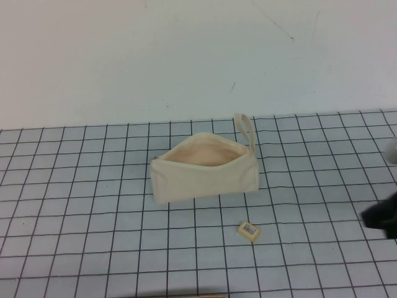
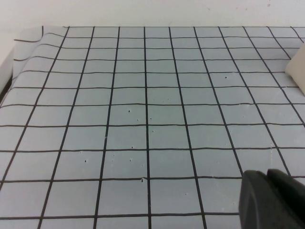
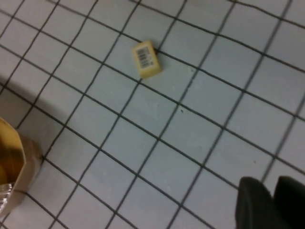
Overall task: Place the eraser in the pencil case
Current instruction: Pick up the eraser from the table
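Note:
The pencil case point(image 1: 201, 169) is a cream fabric pouch lying at mid-table, its zip mouth open and showing peach lining, its wrist loop point(image 1: 247, 129) at the far right end. The eraser point(image 1: 249, 230) is a tiny yellow-beige block with a barcode label, lying on the mat in front of the pouch, to its right. It also shows in the right wrist view point(image 3: 146, 58). My right gripper point(image 1: 379, 217) is at the table's right edge, far from the eraser, its fingers point(image 3: 255, 202) together and empty. My left gripper point(image 2: 267, 172) is shut and empty over bare mat, out of the high view.
A grey mat with a black grid point(image 1: 93, 186) covers the table and ends at a white wall behind. A corner of the pouch point(image 2: 298, 71) shows in the left wrist view. A tan-gold object point(image 3: 14, 167) sits at the edge of the right wrist view.

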Robot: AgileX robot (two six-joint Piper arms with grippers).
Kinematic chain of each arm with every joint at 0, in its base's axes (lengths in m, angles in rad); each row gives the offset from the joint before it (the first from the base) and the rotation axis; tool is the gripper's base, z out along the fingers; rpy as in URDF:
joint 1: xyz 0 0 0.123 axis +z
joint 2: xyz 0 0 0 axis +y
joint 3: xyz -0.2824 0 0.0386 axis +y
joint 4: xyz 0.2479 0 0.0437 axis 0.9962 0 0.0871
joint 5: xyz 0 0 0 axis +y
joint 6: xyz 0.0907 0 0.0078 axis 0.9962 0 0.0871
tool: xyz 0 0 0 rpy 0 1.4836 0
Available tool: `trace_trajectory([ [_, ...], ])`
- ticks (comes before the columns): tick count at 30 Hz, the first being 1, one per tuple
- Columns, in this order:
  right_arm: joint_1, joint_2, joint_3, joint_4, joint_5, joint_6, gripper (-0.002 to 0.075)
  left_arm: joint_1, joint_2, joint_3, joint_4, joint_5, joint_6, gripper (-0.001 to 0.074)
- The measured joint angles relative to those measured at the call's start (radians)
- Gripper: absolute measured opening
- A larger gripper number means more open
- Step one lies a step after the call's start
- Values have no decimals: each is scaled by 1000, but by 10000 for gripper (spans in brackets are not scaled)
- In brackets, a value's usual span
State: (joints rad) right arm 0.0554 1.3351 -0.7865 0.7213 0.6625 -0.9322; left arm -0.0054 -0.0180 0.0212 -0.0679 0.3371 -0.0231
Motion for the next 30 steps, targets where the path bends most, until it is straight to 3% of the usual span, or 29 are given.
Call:
trace_trajectory([
  [9, 343, 308, -259, -113, -64, -36, 325, 0, 0, 0, 0, 0, 0, -1],
  [14, 463, 492, -400, -278, -114, -24, 360, 0, 0, 0, 0, 0, 0, -1],
  [21, 488, 659, -536, -355, -139, 173, 366, 0, 0, 0, 0, 0, 0, -1],
  [30, 488, 712, -551, -448, -145, 197, 366, 0, 0, 0, 0, 0, 0, -1],
])
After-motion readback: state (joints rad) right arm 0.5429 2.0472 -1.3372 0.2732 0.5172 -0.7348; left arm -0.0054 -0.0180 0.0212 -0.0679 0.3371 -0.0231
